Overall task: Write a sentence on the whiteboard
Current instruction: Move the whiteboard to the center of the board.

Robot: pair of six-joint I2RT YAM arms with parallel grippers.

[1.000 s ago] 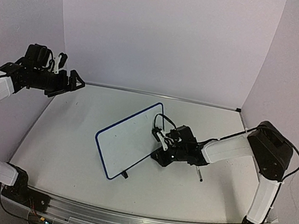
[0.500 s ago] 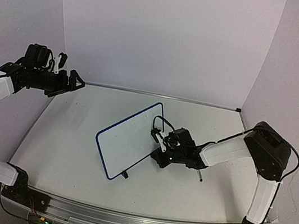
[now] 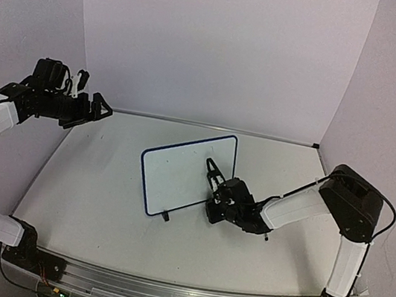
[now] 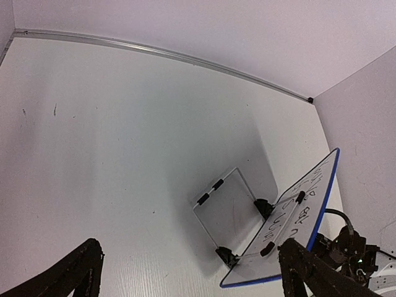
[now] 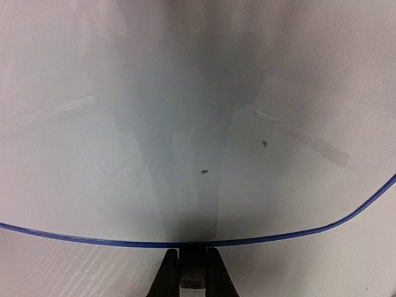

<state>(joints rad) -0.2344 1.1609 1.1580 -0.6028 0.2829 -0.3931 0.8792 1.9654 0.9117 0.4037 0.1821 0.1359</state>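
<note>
whiteboard [image 3: 178, 179] is standing tilted on the table [image 3: 99, 201], sentence [image 4: 296, 218] showing in the left wrist view. right fingers [image 5: 166, 278] are clamping its blue rim. left fingers [image 4: 74, 275] are hanging spread wide, well apart, gripping nothing.

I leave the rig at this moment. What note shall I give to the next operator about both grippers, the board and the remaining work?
Left gripper: open, empty, raised over the left side of the table.
Right gripper: shut on the rim of the small rectangular white whiteboard with thin dark-blue rim, held almost upright at mid-table.
Done: the black handwritten sentence, two lines, is on the face turned away from the top camera.
Left: probably only to set the whiteboard on its black feet and release it.
</note>
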